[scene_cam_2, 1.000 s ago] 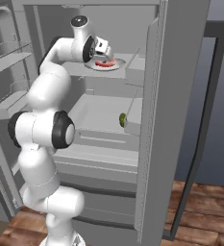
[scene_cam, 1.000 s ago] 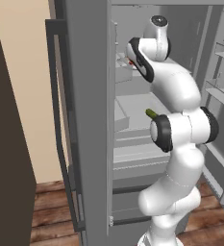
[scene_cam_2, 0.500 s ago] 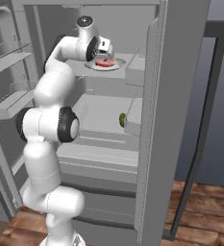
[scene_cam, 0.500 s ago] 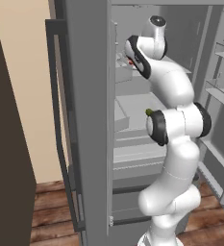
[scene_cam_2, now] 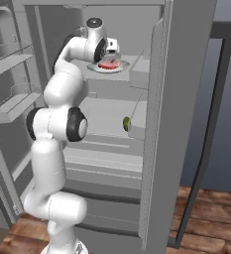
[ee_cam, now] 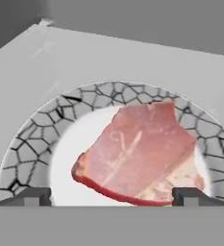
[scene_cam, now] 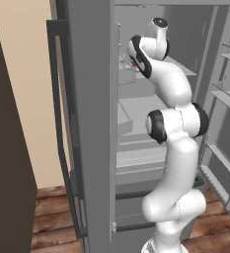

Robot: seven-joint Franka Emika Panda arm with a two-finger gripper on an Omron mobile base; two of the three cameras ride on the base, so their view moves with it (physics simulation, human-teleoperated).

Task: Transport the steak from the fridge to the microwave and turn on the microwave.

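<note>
Your gripper (ee_cam: pixel 111 198) hangs over the steak (ee_cam: pixel 141 151), jaws spread wide to either side of it, nothing grasped. Steak lies on a crackle-rimmed plate (ee_cam: pixel 34 139) on the upper fridge (scene_cam_2: pixel 186 74) shelf. A green pickle (scene_cam_2: pixel 126 123) sits one shelf below.

Kitchen corner, wood floor

Reddish wooden plank floor (scene_cam: pixel 52 207) at 6 o'clock; beige wall (scene_cam: pixel 30 89) at 9 o'clock, beside what may be a dark brown cabinet (scene_cam: pixel 8 148); blue-grey wall (scene_cam_2: pixel 225 109) at 3 o'clock.
</note>
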